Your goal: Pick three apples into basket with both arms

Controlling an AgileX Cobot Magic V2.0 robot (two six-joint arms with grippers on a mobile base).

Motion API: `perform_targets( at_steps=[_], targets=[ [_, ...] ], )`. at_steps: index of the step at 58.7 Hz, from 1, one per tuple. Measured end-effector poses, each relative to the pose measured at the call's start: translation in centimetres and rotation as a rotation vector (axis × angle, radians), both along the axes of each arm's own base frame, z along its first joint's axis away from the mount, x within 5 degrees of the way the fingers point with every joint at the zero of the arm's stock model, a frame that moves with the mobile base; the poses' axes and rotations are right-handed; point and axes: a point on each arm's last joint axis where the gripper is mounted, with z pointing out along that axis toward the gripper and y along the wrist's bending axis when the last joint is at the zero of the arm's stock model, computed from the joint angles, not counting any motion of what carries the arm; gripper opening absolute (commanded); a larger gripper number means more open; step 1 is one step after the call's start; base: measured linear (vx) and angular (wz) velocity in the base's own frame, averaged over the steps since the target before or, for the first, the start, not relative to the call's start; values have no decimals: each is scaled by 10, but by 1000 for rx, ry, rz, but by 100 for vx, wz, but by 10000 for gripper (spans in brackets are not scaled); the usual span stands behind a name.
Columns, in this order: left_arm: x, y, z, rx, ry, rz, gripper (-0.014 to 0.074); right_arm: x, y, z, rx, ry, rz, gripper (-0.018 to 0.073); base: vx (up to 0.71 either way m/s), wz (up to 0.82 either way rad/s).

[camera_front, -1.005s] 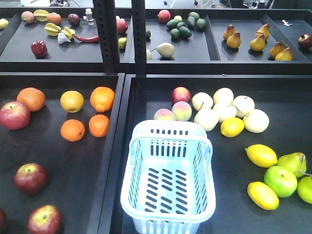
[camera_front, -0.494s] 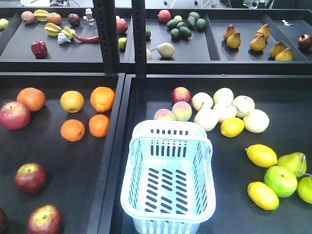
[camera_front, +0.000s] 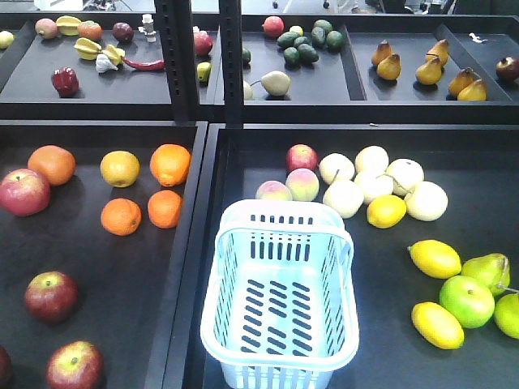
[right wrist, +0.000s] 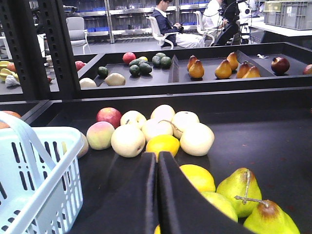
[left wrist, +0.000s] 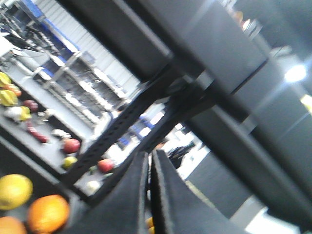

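Three dark red apples lie in the left tray in the front view: one at the far left (camera_front: 24, 192), one lower (camera_front: 50, 297) and one by the front edge (camera_front: 75, 365). The pale blue basket (camera_front: 280, 209) stands with nothing in it at the left side of the right tray, and its rim (right wrist: 46, 132) shows at the left of the right wrist view. Neither arm appears in the front view. My left gripper (left wrist: 148, 155) is shut on nothing, tilted and aimed up at the black shelf post. My right gripper (right wrist: 157, 154) is shut on nothing, low over the right tray beside the basket.
Oranges (camera_front: 169, 164) share the left tray with the apples. A red apple (camera_front: 302, 156), peaches, pale pears and lemons (camera_front: 435, 258) fill the right tray, with green apples (camera_front: 466, 301) at its right edge. A black divider (camera_front: 190, 243) separates the trays. The upper shelf carries more fruit.
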Motion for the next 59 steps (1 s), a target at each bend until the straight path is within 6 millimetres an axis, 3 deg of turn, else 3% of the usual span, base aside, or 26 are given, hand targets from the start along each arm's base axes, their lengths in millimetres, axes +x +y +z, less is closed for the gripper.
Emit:
perform_targets(
  at_steps=[7, 19, 26, 35, 43, 59],
  targets=[
    [-6, -1, 24, -29, -81, -24, -6, 0, 0, 0, 0, 0, 0, -5, 0, 0],
    [-25, -5, 85, 121, -247, -8, -6, 0, 0, 0, 0, 0, 0, -5, 0, 0],
    [-23, -9, 116, 205, -265, -22, -6, 0, 0, 0, 0, 0, 0, -5, 0, 0],
    [-2, -17, 147, 315, -225, -89, -6, 0, 0, 0, 0, 0, 0, -5, 0, 0],
    [30, -32, 166, 427, -179, -209, -6, 0, 0, 0, 0, 0, 0, -5, 0, 0],
    [83, -86, 186, 742, -160, -679, 37, 0, 0, 0, 0, 0, 0, -5, 0, 0]
  ],
)
